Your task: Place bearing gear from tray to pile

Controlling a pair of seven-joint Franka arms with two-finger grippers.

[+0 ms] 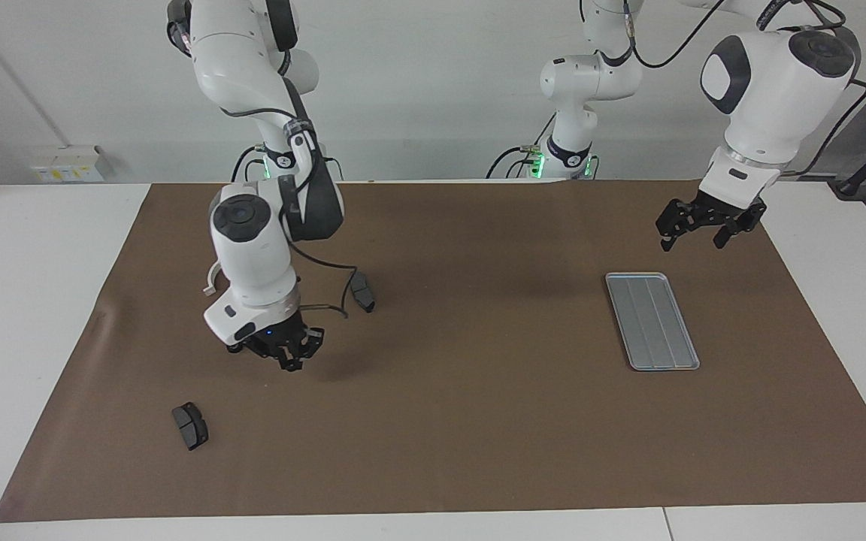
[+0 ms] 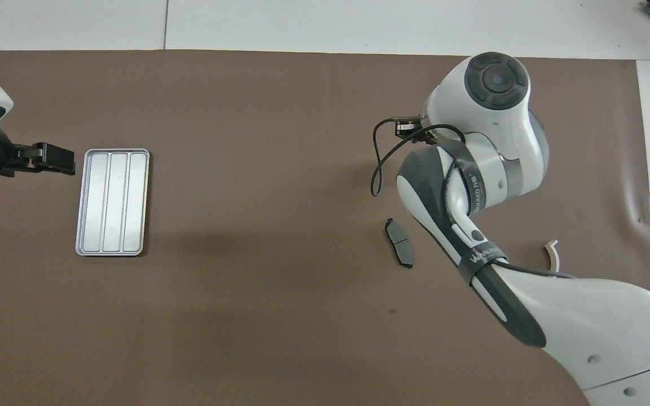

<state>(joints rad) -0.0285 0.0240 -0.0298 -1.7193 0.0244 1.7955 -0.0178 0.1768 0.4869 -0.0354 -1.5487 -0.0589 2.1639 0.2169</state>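
Note:
The silver-grey tray [image 1: 652, 321] lies bare on the brown mat toward the left arm's end; it also shows in the overhead view [image 2: 112, 202]. My right gripper [image 1: 288, 359] hangs low over the pile, between the white bracket [image 1: 210, 283] and a dark brake pad [image 1: 190, 425]. I cannot see whether it holds anything. A second brake pad [image 1: 362, 291] lies beside it, toward the table's middle. No bearing gear shows; the right arm covers that spot in both views. My left gripper [image 1: 694, 234] is open and empty in the air just off the tray's near end.
In the overhead view the right arm's wrist [image 2: 494, 129] covers most of the pile; only one brake pad [image 2: 399, 250] and the bracket's tip [image 2: 553, 252] show. The brown mat [image 1: 478, 421] covers the table.

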